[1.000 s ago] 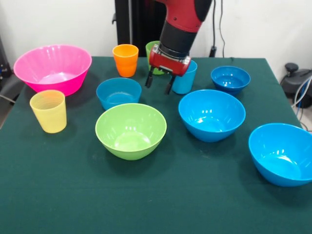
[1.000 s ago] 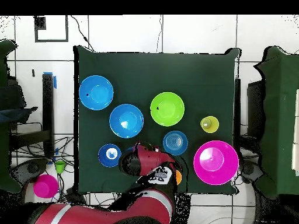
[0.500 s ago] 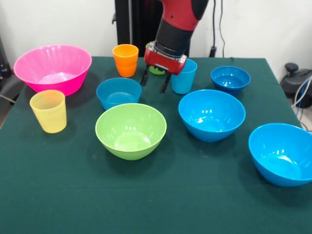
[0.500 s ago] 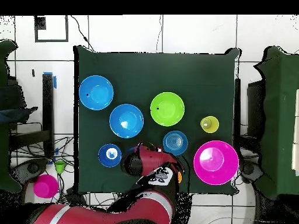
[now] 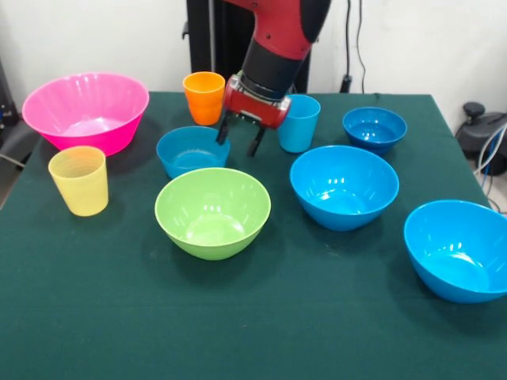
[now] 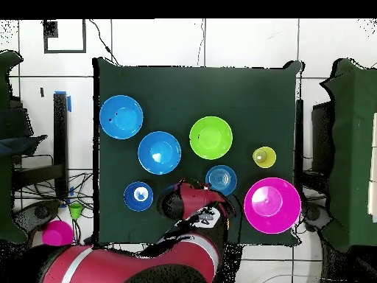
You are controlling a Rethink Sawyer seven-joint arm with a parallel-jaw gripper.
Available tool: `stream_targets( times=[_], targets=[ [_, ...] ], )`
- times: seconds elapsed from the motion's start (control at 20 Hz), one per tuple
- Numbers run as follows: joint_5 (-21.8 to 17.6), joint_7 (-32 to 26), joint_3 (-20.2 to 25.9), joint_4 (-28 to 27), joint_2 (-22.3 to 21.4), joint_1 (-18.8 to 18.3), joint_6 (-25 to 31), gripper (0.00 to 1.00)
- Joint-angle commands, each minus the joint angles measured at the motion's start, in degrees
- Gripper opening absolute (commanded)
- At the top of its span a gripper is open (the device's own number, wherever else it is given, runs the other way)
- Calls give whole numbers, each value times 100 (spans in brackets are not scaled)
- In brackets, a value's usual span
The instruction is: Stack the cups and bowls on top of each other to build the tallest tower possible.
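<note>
Hand (image 5: 239,141) now leftward, beside orange cup (image 5: 203,97)

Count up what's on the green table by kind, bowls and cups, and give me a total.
Bowls: 6 (pink bowl, lime bowl, small blue bowls, large blue bowls)
Cups: 3 (yellow cup, orange cup, light blue cup)
Total: 9 in view; the arm may hide something behind it.
</note>
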Motion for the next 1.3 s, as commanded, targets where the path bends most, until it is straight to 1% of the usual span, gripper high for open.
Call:
stream_targets(
  times=[0.05,0.2,0.4,0.6,0.9,1.2,1.25,1.3],
  targets=[
    [-117,475,465,-578,556,-51,-269,100],
    [-57,556,428,-672,783,-22,-408,100],
    [34,672,380,-695,975,13,-511,100],
    [339,859,134,-728,1113,197,-275,100],
    [179,690,200,-780,1053,85,-230,100],
    [-41,519,481,-765,897,-142,-316,100],
    [-70,501,534,-757,870,-184,-330,0],
    [-80,480,549,-786,854,-199,-317,0]
  ],
)
